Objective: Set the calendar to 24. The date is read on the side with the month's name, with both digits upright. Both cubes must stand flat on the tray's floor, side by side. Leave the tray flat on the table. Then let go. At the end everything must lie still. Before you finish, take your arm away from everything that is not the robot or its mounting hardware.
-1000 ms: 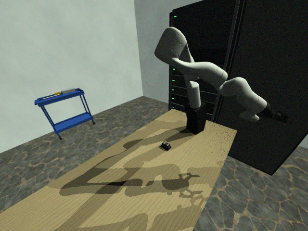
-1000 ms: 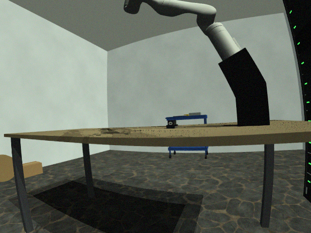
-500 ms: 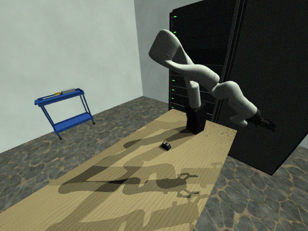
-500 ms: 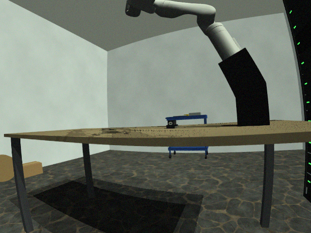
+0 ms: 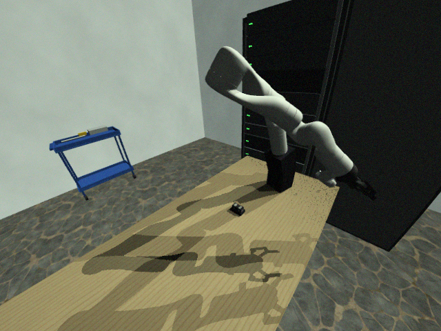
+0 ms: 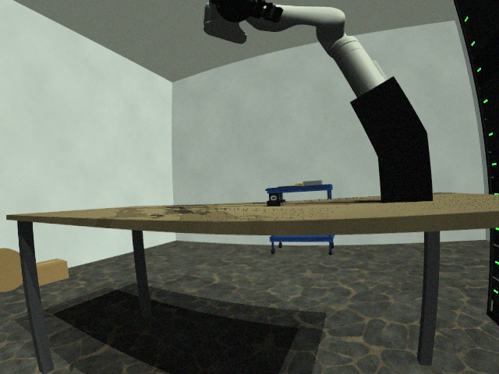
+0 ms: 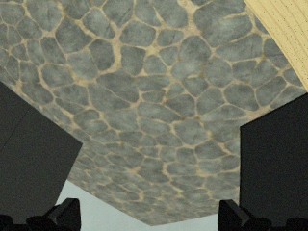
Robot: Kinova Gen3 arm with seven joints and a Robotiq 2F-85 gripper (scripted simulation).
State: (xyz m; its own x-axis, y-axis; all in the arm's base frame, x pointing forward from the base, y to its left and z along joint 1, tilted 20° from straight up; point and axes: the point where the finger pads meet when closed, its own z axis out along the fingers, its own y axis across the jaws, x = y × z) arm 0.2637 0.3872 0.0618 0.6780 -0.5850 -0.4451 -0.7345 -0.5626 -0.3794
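- Calendar [image 5: 236, 212] [image 6: 275, 201] is resting on the table [image 5: 213, 227] [image 6: 257, 225], near the arm's pedestal [image 5: 280, 172] [image 6: 405, 160], presumably for easy reach.
- Tool [image 5: 366, 188] [image 6: 274, 12] [image 7: 149, 216], fingers apart, is hanging well away, likely keeping the cubes undisturbed.

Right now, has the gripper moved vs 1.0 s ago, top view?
Yes. In the top view the gripper has shifted left across the black cabinet, toward the table.
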